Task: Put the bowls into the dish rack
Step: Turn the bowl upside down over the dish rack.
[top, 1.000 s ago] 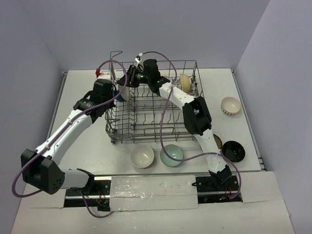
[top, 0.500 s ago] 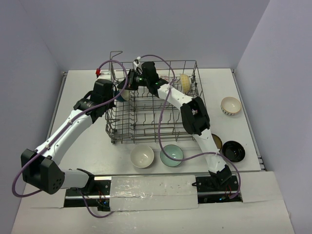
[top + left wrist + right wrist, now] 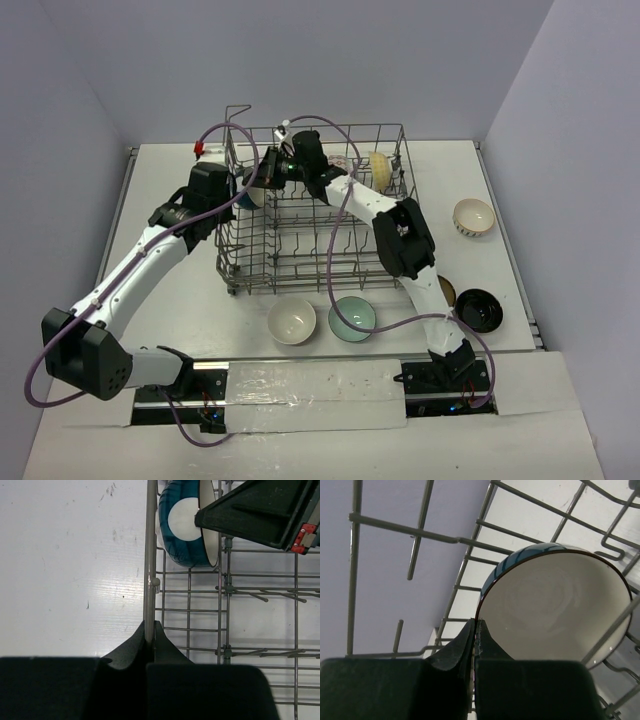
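Note:
The grey wire dish rack stands mid-table. A blue bowl with a cream inside stands on edge in its far left corner. In the right wrist view my right gripper is shut on the rim of that blue bowl. From above, the right gripper reaches in over the rack's top. My left gripper is shut on the rack's left top bar, just beside the blue bowl. A tan bowl stands on edge at the rack's far right.
On the table in front of the rack sit a white bowl and a pale green bowl. A black bowl and a small tan bowl lie near right, a cream patterned bowl farther back.
My right gripper has moved a little down inside the rack and closed on the blue bowl's rim. The left gripper has kept its hold on the rack bar.

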